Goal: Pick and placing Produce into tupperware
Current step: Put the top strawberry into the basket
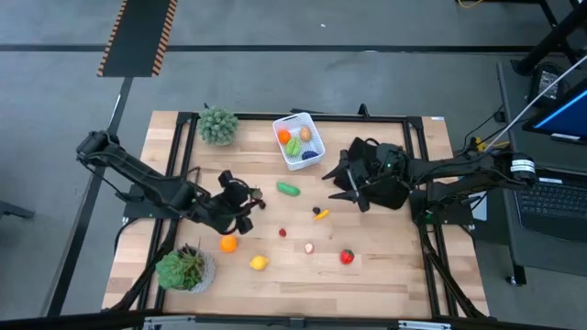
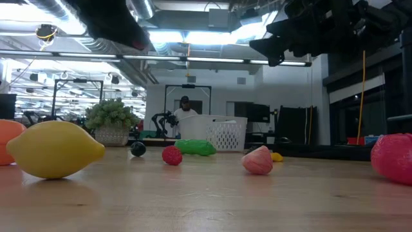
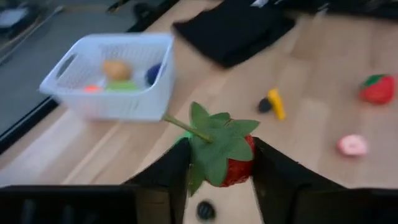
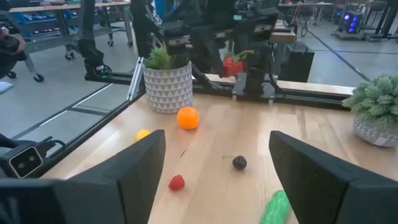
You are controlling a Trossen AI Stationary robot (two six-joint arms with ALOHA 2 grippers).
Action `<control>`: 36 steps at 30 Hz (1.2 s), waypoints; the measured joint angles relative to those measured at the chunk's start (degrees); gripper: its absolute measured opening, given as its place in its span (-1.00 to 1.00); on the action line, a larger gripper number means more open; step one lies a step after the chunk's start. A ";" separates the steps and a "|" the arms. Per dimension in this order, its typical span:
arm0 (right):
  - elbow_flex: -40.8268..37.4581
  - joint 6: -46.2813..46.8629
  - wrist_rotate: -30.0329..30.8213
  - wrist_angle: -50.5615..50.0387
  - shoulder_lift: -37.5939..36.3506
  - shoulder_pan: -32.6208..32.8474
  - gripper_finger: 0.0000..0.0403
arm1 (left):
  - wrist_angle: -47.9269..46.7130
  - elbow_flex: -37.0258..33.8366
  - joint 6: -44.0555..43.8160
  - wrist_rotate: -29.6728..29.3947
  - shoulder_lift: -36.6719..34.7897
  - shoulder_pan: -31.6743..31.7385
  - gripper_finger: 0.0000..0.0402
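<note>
My left gripper (image 1: pixel 246 203) is shut on a red toy strawberry with green leaves (image 3: pixel 219 149), above the table's middle left; it also shows in the right wrist view (image 4: pixel 233 65). My right gripper (image 4: pixel 214 171) is open and empty over the black cloth (image 1: pixel 381 174) at the right. The white tub (image 1: pixel 300 142) stands at the far middle and holds orange, green and tan pieces. On the table lie a green cucumber (image 1: pixel 288 189), an orange (image 1: pixel 228 244), a lemon (image 1: pixel 260 263), a second strawberry (image 1: pixel 347 258), a pink piece (image 1: pixel 308 247) and a yellow piece (image 1: pixel 319 214). My left gripper pinches the strawberry's red body (image 3: pixel 244 167) between its two fingers (image 3: pixel 171 177), one on each side. The leafy top and stem stick out past the fingers. The fingers come from above, slanting down. The strawberry is lifted clear of the table.
Two potted plants stand at the far left (image 1: pixel 218 126) and the near left (image 1: pixel 186 269). A small dark ball (image 4: pixel 239 163) and a small red berry (image 1: pixel 282 233) lie on the table near my left gripper. A person shows far behind the table (image 2: pixel 185 106).
</note>
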 joint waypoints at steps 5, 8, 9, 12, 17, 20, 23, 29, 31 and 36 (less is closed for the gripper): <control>0.00 -0.64 0.02 -2.46 -0.33 0.00 0.43 | 20.60 -9.55 12.67 8.83 -4.77 2.65 -0.35; 0.00 -1.76 0.01 -2.51 -0.34 -0.02 0.43 | 32.90 -15.40 19.37 15.45 -7.15 5.08 -0.35; 0.00 -1.78 -0.02 -2.51 -0.43 -0.23 0.43 | 36.24 -17.02 21.00 17.96 -7.69 6.27 -0.35; 0.02 -1.74 0.00 -2.54 -0.56 -1.20 0.43 | 42.12 -20.62 23.34 25.05 -8.98 9.84 -0.35; 0.02 -2.90 0.00 -2.96 -0.56 -2.08 0.43 | 43.81 -22.85 25.28 34.81 -9.13 15.68 -0.35; 0.00 -4.67 -0.02 -2.97 -0.56 -2.08 0.43 | 44.05 -23.01 27.89 39.69 -8.87 18.57 -0.35; 0.02 -4.71 -0.03 -2.98 -0.54 -2.08 0.43 | 45.50 -23.01 30.42 44.61 -8.87 21.50 -0.35; 0.00 -4.67 0.00 -2.97 -0.54 -2.08 0.43 | 46.89 -23.01 30.97 47.62 -8.87 27.18 -0.34; 0.01 -4.69 0.00 -2.96 -0.52 -2.08 0.43 | 46.90 -23.01 30.73 47.65 -8.87 28.96 -0.34; 0.02 -4.72 1.04 -2.82 -0.50 -2.08 0.43 | 48.33 -23.01 30.66 49.10 -8.36 34.18 -0.34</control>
